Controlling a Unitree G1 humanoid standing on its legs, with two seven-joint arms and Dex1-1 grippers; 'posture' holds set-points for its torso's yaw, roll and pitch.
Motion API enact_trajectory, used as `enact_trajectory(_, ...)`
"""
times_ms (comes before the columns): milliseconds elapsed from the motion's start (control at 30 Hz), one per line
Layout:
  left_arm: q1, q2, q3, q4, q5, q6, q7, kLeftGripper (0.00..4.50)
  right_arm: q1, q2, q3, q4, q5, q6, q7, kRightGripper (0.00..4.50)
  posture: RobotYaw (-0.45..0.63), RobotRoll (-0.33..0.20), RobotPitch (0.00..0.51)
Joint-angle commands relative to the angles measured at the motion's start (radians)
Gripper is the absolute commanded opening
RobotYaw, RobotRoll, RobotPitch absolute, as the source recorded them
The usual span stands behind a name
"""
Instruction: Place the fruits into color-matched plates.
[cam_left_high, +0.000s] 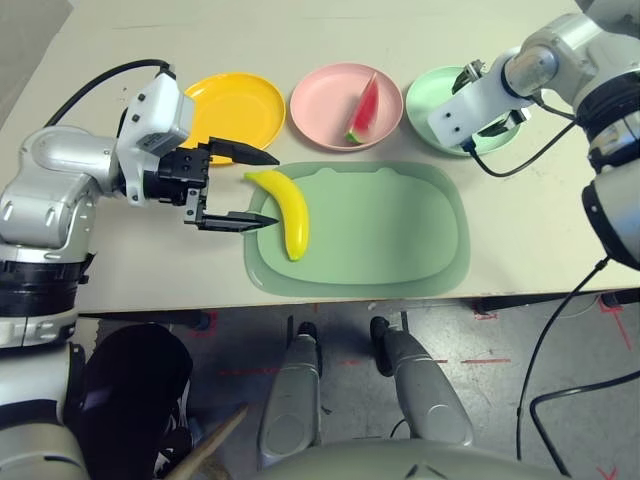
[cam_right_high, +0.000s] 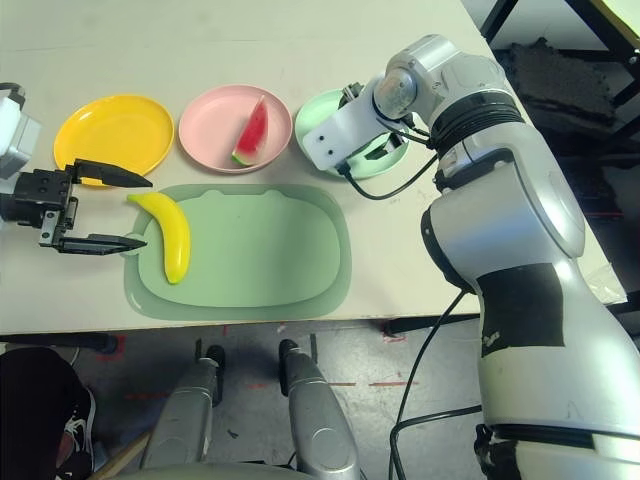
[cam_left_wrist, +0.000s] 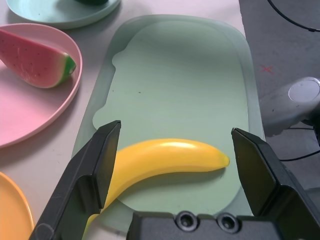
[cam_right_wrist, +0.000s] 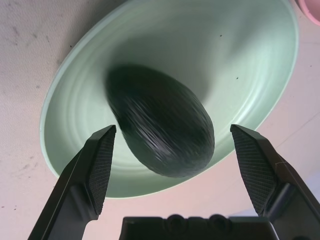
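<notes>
Yellow banana (cam_left_high: 285, 213) lying on the pale green cutting mat (cam_left_high: 400, 235), long axis running toward and away from the robot, just in front of the yellow plate (cam_left_high: 235, 108). Left gripper (cam_left_high: 240, 187) immediately beside it, far nearer than the right, fingers spread wide, holding nothing. Watermelon wedge (cam_left_high: 364, 110) resting in the pink plate (cam_left_high: 320, 100). Dark avocado (cam_right_wrist: 162, 127) in the mint green plate (cam_right_wrist: 240, 65), right gripper (cam_right_wrist: 175, 165) above it, fingers apart, clear of the fruit.
</notes>
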Motion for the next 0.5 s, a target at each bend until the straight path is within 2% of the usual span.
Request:
enact_trajectory(33,0.021,0.02,0.006,-0.012,0.004,-0.01,-0.012,4.5,-0.019,-0.016,-0.009,0.0,-0.003,-0.008,-0.007,4.46,-0.05,0.0,0.328)
enact_trajectory(100,0.024,0.029,0.009,-0.007,0.008,-0.018,-0.018,4.5,-0.044,-0.016,-0.039,-0.007,0.034,-0.028,0.039,4.46,-0.04,0.0,0.332)
enact_trajectory(167,0.026,0.044,0.003,0.005,0.021,-0.035,-0.033,4.5,-0.063,-0.012,-0.103,-0.011,0.112,-0.046,0.161,4.46,-0.04,0.0,0.338)
enact_trajectory(267,-0.006,0.074,-0.022,0.05,0.049,-0.084,-0.094,4.5,-0.099,0.013,-0.274,-0.026,0.323,0.024,0.477,4.46,-0.05,0.0,0.342)
enact_trajectory(367,-0.049,0.09,-0.059,0.096,0.068,-0.138,-0.125,4.5,-0.111,0.037,-0.386,-0.057,0.499,0.144,0.666,4.46,-0.04,0.0,0.344)
enact_trajectory(433,-0.077,0.115,-0.111,0.131,0.072,-0.197,-0.129,4.5,-0.092,0.042,-0.39,-0.114,0.657,0.268,0.701,4.46,-0.05,0.0,0.347)
enact_trajectory(500,-0.096,0.136,-0.155,0.156,0.068,-0.24,-0.129,4.5,-0.046,0.017,-0.333,-0.227,0.802,0.394,0.703,4.46,-0.05,0.0,0.348)
